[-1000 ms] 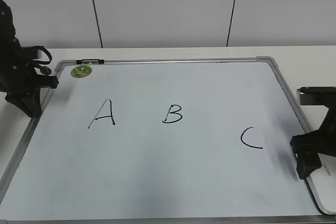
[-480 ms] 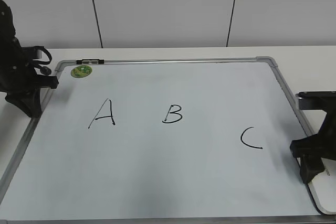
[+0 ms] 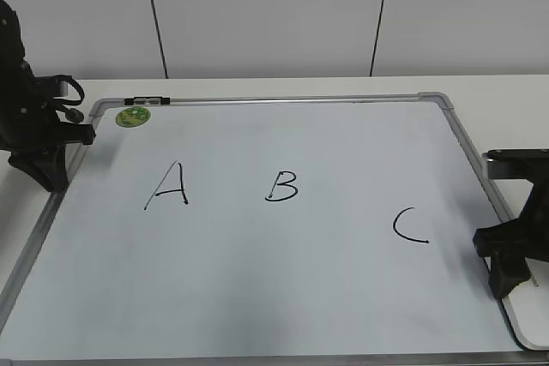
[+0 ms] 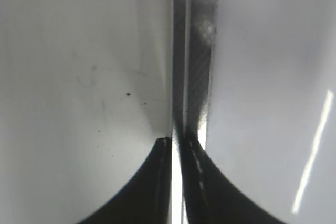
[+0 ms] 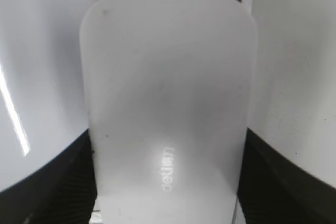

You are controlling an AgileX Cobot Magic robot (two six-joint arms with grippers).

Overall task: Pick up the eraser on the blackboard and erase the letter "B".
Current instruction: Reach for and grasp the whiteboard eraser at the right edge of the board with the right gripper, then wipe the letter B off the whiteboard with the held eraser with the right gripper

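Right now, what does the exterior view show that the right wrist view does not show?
Only the exterior view shows the letter "B", the "A", the "C", the green magnet and the left gripper. Only the right wrist view shows the eraser's whole white top with its grey lettering, lying between the fingers. Both show the right gripper, the eraser and the blackboard.

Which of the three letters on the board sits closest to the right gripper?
The "C", rightmost and lowest letter; the "B" and "A" lie farther left of the right gripper.
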